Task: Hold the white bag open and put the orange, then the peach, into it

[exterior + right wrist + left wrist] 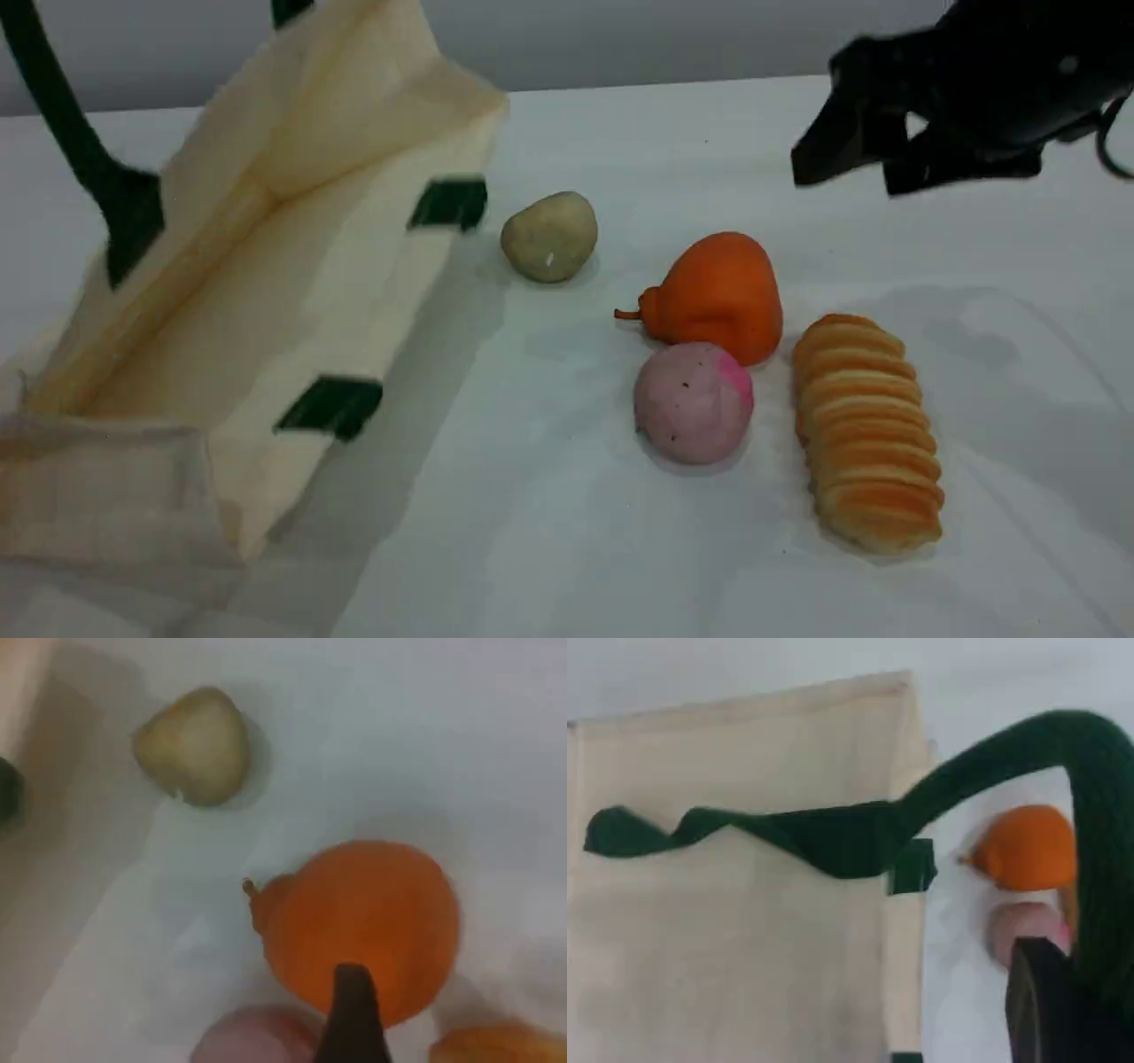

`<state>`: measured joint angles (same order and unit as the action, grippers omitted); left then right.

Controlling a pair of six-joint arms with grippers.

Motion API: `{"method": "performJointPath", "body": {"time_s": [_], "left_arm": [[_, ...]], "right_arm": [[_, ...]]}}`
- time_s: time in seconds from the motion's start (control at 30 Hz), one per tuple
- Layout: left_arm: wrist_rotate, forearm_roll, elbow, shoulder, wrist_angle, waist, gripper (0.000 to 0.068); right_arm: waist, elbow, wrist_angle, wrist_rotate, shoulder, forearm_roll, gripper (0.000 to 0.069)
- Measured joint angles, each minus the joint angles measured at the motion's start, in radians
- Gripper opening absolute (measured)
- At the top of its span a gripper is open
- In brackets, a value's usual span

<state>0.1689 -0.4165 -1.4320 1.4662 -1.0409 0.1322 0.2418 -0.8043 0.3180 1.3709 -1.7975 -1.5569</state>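
The white bag [292, 266] lies on the left of the table with its mouth gaping toward the fruits. One dark green handle [62, 124] is pulled up out of the top of the scene view. In the left wrist view that handle [1090, 815] arches down into my left gripper [1063, 1010], which is shut on it. The orange [722, 297] rests mid-table with the peach [693, 403] touching its near side. My right gripper [846, 173] hovers open above and to the right of the orange [363, 926], holding nothing. Its fingertip [353, 1014] shows over the orange's near edge.
A beige potato-like lump [549, 237] sits between the bag and the orange. A ridged bread loaf [864, 430] lies just right of the peach. Bare white table [620, 549] stretches along the front.
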Motion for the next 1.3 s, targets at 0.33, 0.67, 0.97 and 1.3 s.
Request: {"method": "performJointPath", "body": {"time_s": [0.33,0.67,0.97,1.3], "left_arm": [[0.017,0.001,-0.068,0.001,-0.055,0.054,0.0063],[0.006,0.028,-0.067,0.002,-0.060,0.054,0.0063],[0.011,0.025,-0.067,0.002,-0.061,0.090,0.0063],[0.029,0.021,-0.067,0.003,-0.047,0.090,0.0062]], "right_arm": [[-0.001,-0.062,0.004,0.056,-0.073,-0.037,0.0500],[-0.001,-0.062,0.003,0.082,-0.075,-0.048,0.0500],[-0.001,-0.111,0.086,0.111,-0.157,-0.074,0.0500],[-0.001,-0.121,0.151,0.120,-0.193,-0.075,0.0500]]}}
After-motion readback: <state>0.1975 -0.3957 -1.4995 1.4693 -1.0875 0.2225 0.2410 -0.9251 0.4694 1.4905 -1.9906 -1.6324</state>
